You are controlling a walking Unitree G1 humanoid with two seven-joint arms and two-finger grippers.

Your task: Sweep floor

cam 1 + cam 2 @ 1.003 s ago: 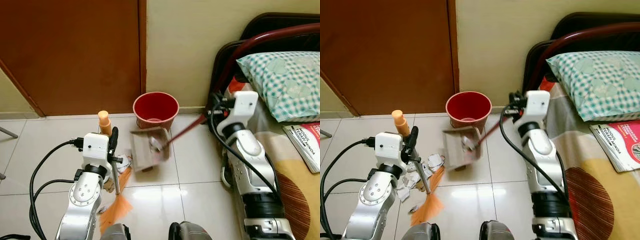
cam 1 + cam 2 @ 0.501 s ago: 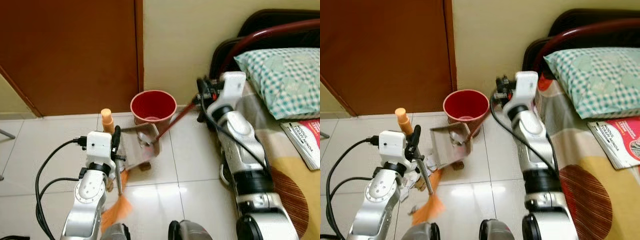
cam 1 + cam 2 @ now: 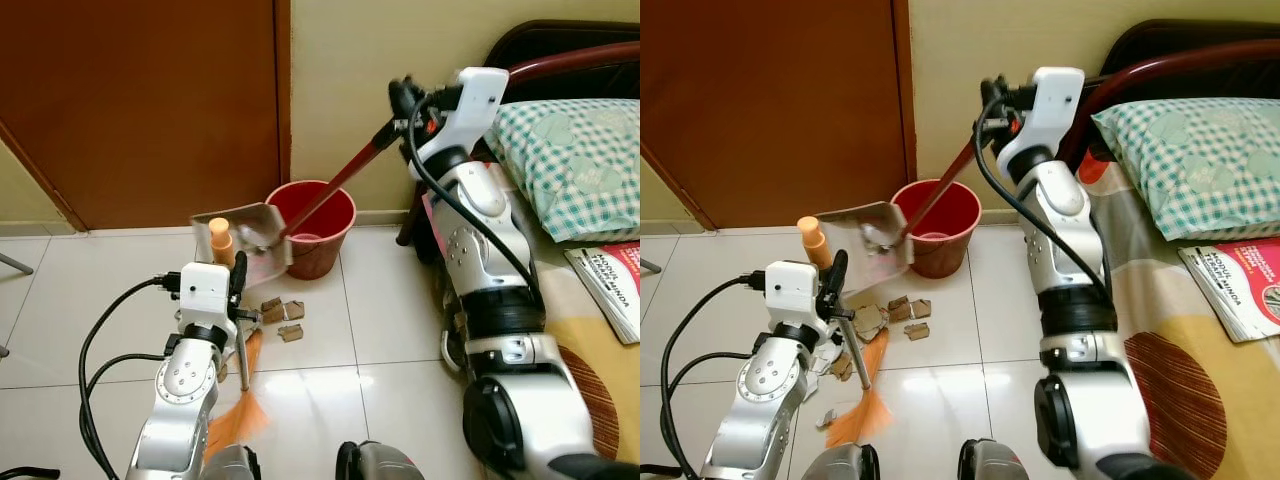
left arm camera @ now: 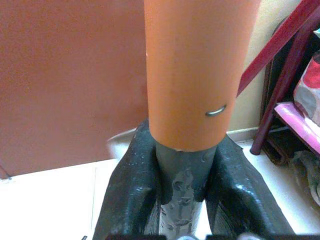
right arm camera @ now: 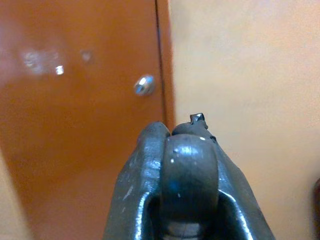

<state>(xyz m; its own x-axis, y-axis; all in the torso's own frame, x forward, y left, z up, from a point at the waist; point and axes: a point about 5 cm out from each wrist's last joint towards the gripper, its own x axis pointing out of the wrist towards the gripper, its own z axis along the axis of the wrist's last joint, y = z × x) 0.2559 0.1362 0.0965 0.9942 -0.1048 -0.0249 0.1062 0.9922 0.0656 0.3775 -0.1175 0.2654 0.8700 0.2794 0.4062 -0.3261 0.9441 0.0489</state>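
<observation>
- Glossy white tile floor (image 3: 400, 300), brown cardboard scraps (image 3: 282, 312).
- Left gripper (image 4: 182, 165) jaws clamp orange broom (image 3: 237, 345).
- Right gripper (image 3: 402, 97) jaws clamp dustpan's red (image 3: 252, 230) handle, tilted over red plastic bucket (image 3: 322, 240).

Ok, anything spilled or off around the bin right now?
Yes. Brown scraps lie loose on the tiles in front of the red bin, not in it, while the raised dustpan tilts beside the rim. More debris sits by the broom.
</observation>
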